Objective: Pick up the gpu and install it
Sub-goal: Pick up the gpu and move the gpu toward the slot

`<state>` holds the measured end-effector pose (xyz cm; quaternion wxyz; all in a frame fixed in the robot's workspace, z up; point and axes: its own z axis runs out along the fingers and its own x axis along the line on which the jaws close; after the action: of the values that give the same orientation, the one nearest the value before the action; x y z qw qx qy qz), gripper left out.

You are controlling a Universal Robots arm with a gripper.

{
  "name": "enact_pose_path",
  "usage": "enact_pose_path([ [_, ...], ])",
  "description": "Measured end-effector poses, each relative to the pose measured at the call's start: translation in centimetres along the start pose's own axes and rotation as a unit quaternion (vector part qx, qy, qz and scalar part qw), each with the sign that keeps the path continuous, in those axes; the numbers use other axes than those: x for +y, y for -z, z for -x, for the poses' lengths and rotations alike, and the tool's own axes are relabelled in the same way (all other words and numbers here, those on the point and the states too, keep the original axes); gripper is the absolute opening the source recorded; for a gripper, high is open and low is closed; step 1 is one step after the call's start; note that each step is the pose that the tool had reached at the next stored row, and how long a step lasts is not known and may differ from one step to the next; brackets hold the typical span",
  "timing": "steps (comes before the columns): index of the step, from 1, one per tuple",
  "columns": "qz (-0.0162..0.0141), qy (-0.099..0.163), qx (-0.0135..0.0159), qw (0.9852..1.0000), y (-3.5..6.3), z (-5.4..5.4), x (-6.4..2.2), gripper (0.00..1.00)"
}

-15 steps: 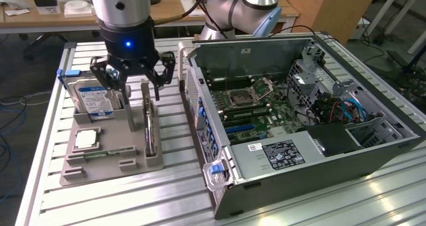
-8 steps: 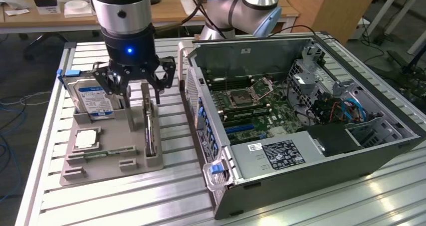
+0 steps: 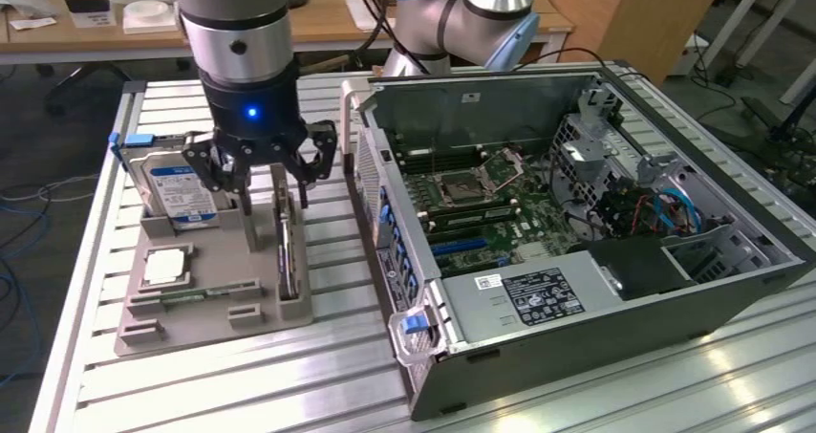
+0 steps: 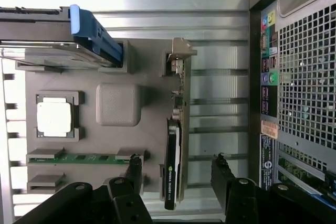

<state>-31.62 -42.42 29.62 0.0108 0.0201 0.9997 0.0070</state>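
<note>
Wrist view: spread hand (image 4: 177,162) straddles the edge-standing gpu (image 4: 174,135).

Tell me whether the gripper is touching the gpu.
Apart. Wrist view shows the open gripper straddling the gpu with a gap beside each finger.

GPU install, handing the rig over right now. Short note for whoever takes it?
Gripper: open, holding nothing, over the parts holder. In the wrist view its fingers sit either side of the gpu; they are not touching it.
Gpu: standing on edge in its holder slot, beside the open computer case.
Done: gripper lined up on the card.
Left: the pick and the install; the blue slots in the case show no card.
</note>
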Motion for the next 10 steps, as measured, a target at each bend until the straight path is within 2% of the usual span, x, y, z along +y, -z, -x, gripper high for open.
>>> enact_pose_path([
  [6, 0.0001, 0.000, 0.0001, 1.0000, -1.10, 0.0, -0.06, 0.65],
  [10, 0.0000, -0.004, 0.0000, 1.0000, -1.82, 0.0, -0.55, 0.65],
])
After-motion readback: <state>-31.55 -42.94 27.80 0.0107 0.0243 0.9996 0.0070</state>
